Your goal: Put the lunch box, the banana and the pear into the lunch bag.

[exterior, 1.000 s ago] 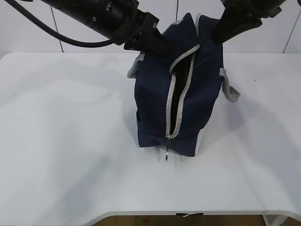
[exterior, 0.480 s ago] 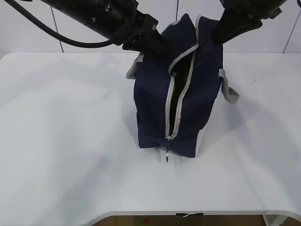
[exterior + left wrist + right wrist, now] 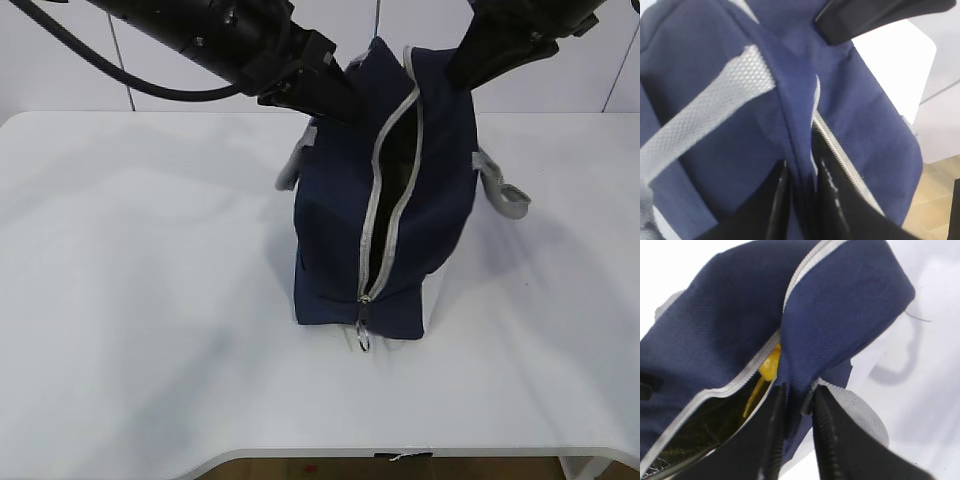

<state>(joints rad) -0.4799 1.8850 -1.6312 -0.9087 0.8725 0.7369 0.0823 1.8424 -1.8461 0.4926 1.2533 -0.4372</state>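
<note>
Navy lunch bag [image 3: 400, 200] upright, zip open (yellow inside) — left pincer [image 3: 801, 200], right pincer [image 3: 795, 435] both releasing fabric.

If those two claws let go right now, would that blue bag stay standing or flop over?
Probably it sags: the lunch bag is soft fabric, creased where the left gripper is releasing its rim. It may stay up, since its base sits flat on the table. Something yellow inside adds weight.

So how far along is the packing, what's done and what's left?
The table shows no loose items, and something yellow sits inside the lunch bag; the rest is hidden. In hand: left gripper and right gripper straddle its top edges. Zipper remains open.
</note>
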